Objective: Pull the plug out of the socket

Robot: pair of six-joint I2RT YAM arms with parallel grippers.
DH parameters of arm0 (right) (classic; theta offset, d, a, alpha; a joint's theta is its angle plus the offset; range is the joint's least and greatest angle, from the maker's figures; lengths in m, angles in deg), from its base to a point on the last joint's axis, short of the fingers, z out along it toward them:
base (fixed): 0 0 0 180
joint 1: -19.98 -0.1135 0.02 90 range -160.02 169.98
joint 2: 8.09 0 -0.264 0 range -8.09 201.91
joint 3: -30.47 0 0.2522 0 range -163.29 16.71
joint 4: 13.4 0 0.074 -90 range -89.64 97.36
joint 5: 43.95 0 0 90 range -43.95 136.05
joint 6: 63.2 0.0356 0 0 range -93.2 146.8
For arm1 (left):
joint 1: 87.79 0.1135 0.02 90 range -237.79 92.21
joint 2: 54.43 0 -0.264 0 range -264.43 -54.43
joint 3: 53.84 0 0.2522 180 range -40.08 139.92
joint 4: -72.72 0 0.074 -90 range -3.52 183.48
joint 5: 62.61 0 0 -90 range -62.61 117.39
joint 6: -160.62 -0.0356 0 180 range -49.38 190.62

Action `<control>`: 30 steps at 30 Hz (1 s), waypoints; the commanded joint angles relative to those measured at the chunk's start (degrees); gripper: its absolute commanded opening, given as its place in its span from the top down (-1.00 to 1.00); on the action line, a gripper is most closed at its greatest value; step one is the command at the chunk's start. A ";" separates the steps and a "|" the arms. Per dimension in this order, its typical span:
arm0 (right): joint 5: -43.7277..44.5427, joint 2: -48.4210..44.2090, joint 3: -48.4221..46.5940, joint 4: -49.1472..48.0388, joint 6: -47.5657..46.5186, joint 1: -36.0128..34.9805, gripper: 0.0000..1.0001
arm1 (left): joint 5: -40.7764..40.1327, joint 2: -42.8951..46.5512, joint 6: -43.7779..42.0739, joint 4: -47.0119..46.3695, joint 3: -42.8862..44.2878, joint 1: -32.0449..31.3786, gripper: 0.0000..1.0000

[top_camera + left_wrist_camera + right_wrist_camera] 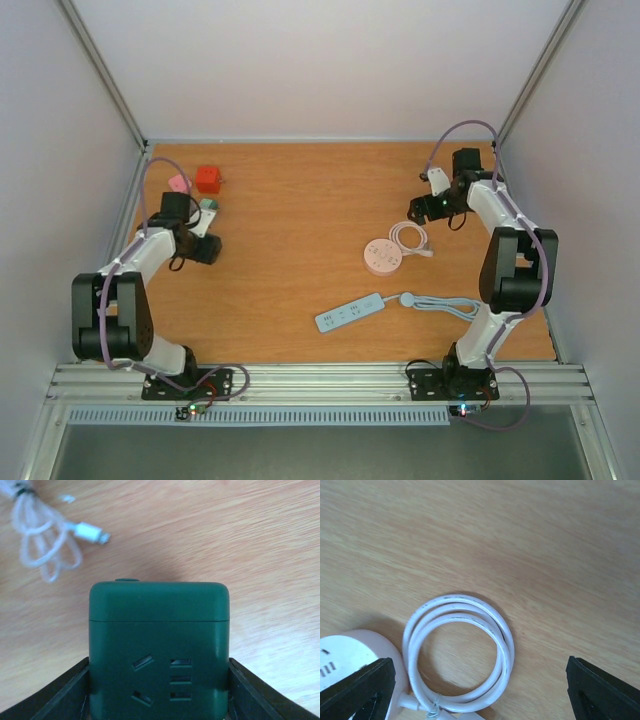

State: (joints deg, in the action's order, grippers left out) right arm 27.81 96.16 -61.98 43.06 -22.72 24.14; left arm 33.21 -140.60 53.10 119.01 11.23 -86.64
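Cut off: the green socket cube [159,645] ran past the bottom edge of the left wrist view and was partly covered by the left gripper from overhead.
Plug [92,532]: white, lying loose on the table [300,190], apart from the cube, on a looped cable [40,545].
Cube: dark green, rounded corners, slots on the visible face, at the table's left side.
Left gripper [159,690]: clamped on the cube's two sides.
Right gripper [480,690]: spread wide, empty, over a coiled cord [460,650] beside a round socket [345,655].
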 commanded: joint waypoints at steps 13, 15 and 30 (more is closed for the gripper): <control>-13.00 -5.42 -5.32 2.62 3.20 -0.62 -0.95 | 2.03 2.43 -5.57 3.32 -1.87 13.20 -0.02; -14.40 -6.03 -5.18 2.13 3.66 -0.81 -0.97 | 2.39 2.88 -5.53 3.40 -2.07 13.18 -0.25; -20.97 -8.26 -7.72 0.64 9.19 -1.61 -0.97 | 3.77 7.22 -6.61 13.92 4.94 13.18 -0.99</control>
State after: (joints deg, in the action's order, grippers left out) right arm 10.28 90.06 -66.90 44.50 -16.47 23.03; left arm 35.79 -134.90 47.57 128.43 11.36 -73.72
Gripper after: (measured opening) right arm 0.985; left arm 0.996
